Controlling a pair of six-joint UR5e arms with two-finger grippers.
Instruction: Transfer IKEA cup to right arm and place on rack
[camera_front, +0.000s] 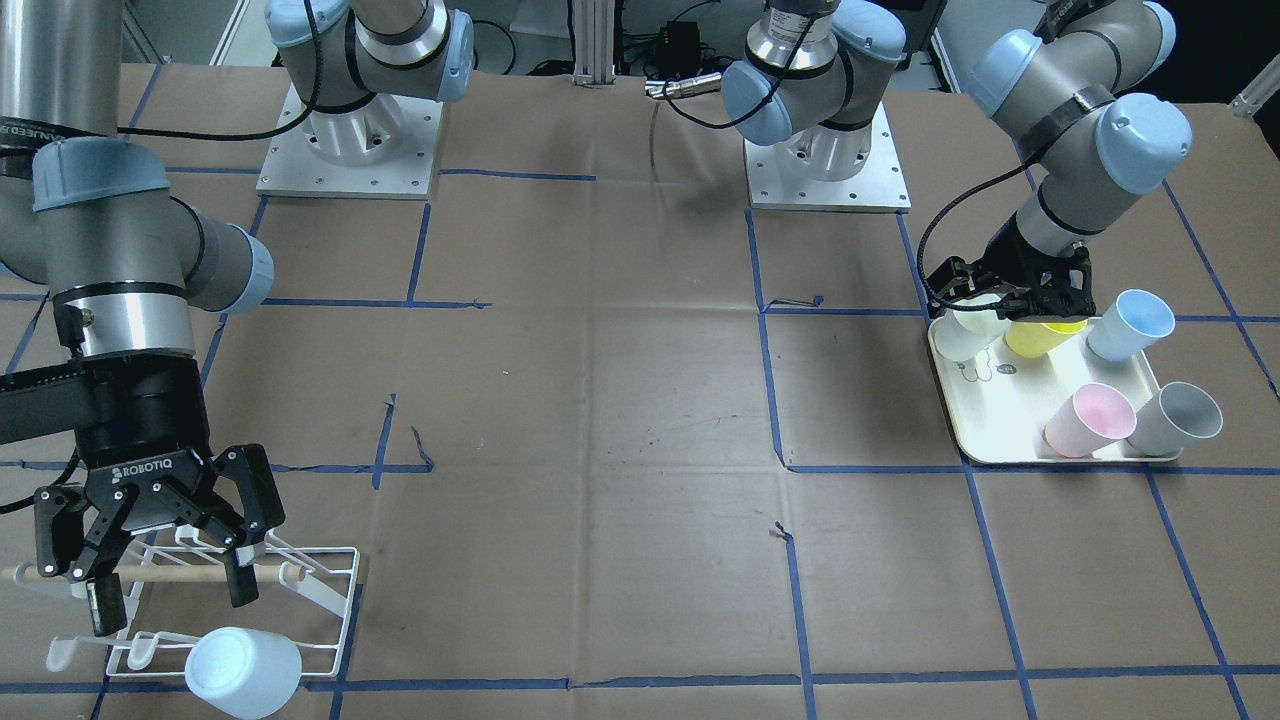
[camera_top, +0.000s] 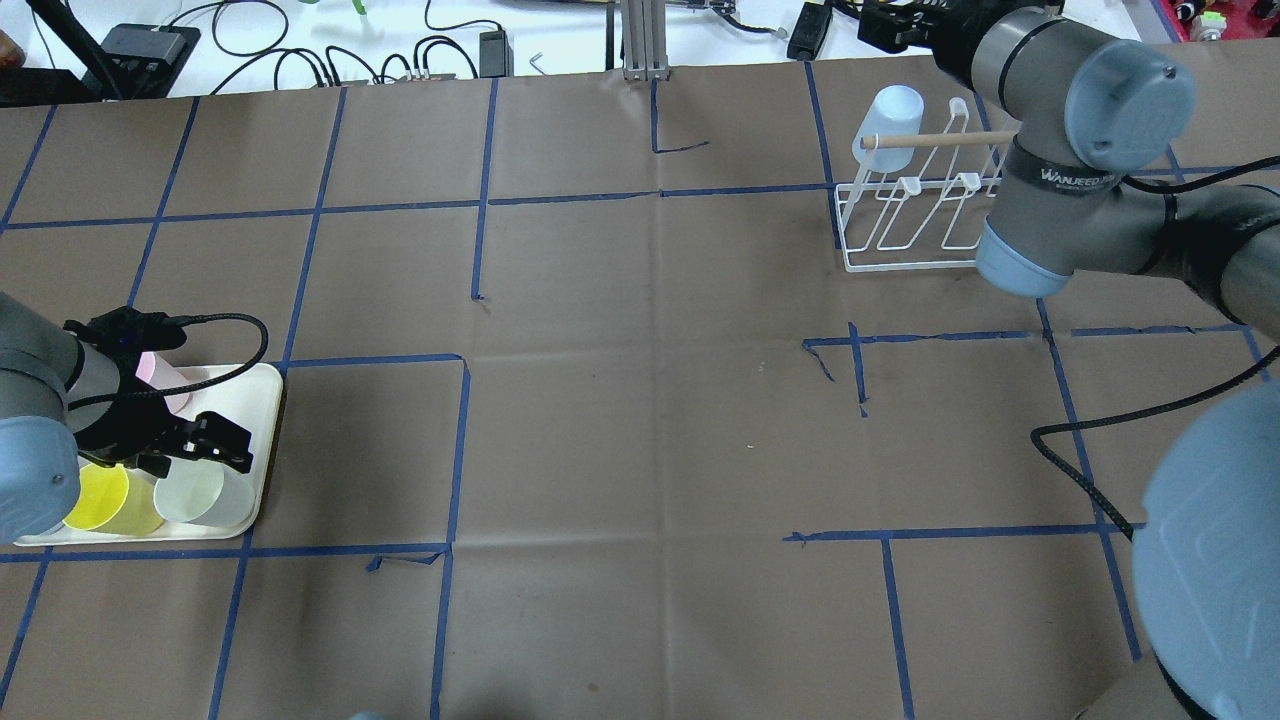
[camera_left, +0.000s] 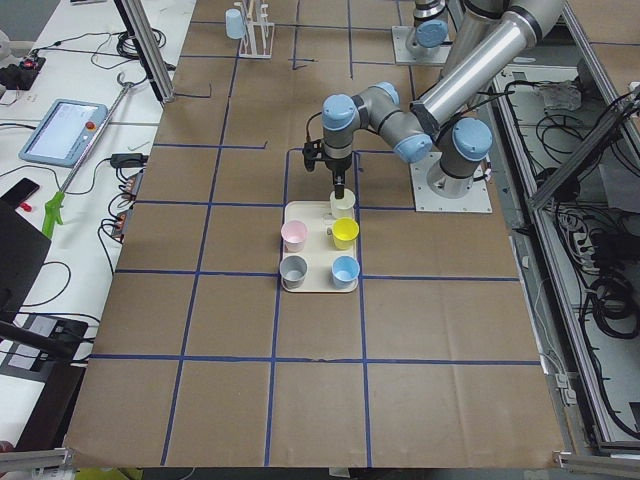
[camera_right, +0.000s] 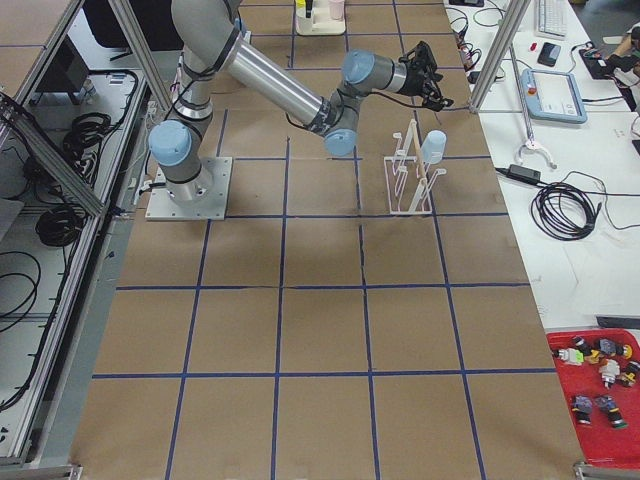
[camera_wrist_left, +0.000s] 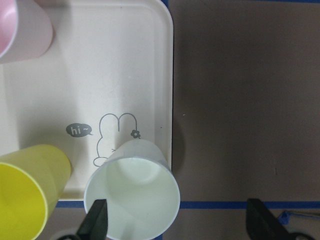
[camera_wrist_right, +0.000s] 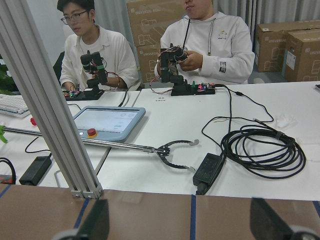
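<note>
So, your left gripper's fingers (camera_wrist_left: 96, 220) stand wide apart and hold nothing. In the left wrist view one finger sits at the rim of the pale cup (camera_wrist_left: 132, 195), on the side facing the yellow cup (camera_wrist_left: 27, 192). The other is well off to the far side, over the brown table cover past the tray's edge. You cannot tell from these views whether the near finger touches the rim.

The pale cup stands upright, mouth up, at a corner of the cream tray (camera_wrist_left: 145, 60), just beside a rabbit drawing. The left gripper (camera_front: 1015, 300) hangs directly above it. A pink cup (camera_front: 1088, 420), a grey cup (camera_front: 1175, 420) and a blue cup (camera_front: 1130, 325) share the tray.

At the other end of the table, your right gripper (camera_front: 168, 600) has its fingers spread too, with nothing between them. It hovers beyond the rack's cup end, well clear of the wooden handle (camera_front: 180, 574). One light blue cup (camera_front: 243, 672) already sits on a prong at the rack's end. Through the right wrist camera you see two people seated at a white desk.
</note>
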